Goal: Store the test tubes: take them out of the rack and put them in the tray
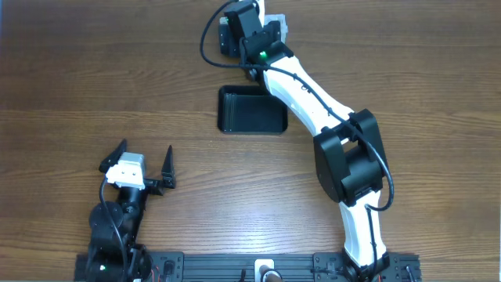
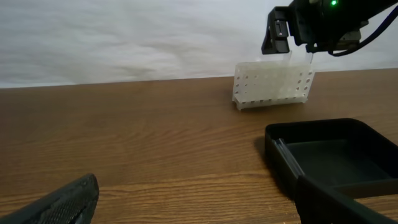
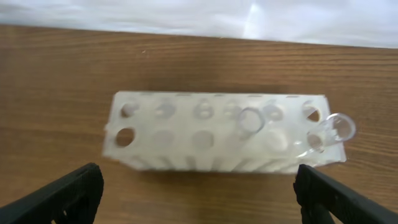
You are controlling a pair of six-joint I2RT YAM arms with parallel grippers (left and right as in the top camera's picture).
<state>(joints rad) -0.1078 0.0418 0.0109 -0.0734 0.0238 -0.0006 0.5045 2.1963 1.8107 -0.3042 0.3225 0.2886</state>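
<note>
Two test tubes (image 3: pixel 250 119) stand upright, mouths up, in the rack (image 3: pixel 186 134).

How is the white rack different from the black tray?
The rack is white; the tray is black. The rack is a taller block full of round holes; the tray is a low, open dish. The rack holds clear tubes; the tray has one lying in it. Both sit on the wooden table.
</note>
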